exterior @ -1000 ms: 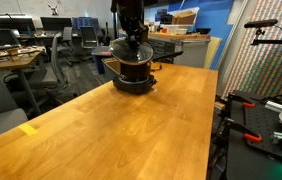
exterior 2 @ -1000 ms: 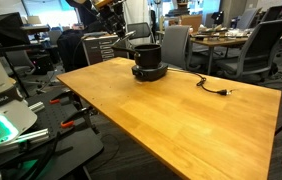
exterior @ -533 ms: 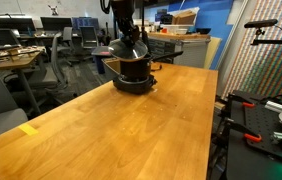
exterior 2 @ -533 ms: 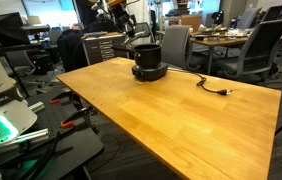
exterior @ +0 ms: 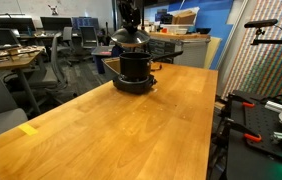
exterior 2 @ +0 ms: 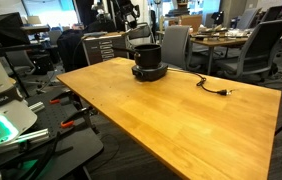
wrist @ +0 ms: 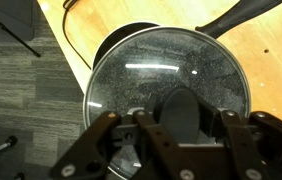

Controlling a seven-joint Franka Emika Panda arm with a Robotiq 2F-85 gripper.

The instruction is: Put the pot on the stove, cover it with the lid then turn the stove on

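Leftmost in an exterior view, office chairs [exterior: 56, 60] and desks stand well behind the table [exterior: 131, 135], and a scrap of yellow tape [exterior: 29, 129] lies near its front left corner. Toward the far end of the table sits the stove [exterior: 134, 87], with the pot [exterior: 133, 68] standing on it. Nothing lies between the tape and the stove. Directly above the pot the gripper [exterior: 131, 32] hangs at a slant, clenched on the lid [exterior: 131, 43], which is tilted and held clear above the pot, with a visible gap between them. To the right a speckled wall panel [exterior: 256, 50] rises beside the table edge.

From the opposite side, a black cable [exterior 2: 213, 88] trails right from the stove across the tabletop and ends in a plug.

Through the wrist camera, grey carpet [wrist: 21, 90] fills the left. The glass lid covers most of the middle, the pot showing through it and past its upper left edge. The fingers [wrist: 146, 125] close on either side of the knob [wrist: 181, 108]. The pot's handle [wrist: 243, 14] runs off to the upper right.

Half a second earlier the lid hung lower, close to the pot's top; now the gripper has raised it higher. Pot, stove and cable have not moved.
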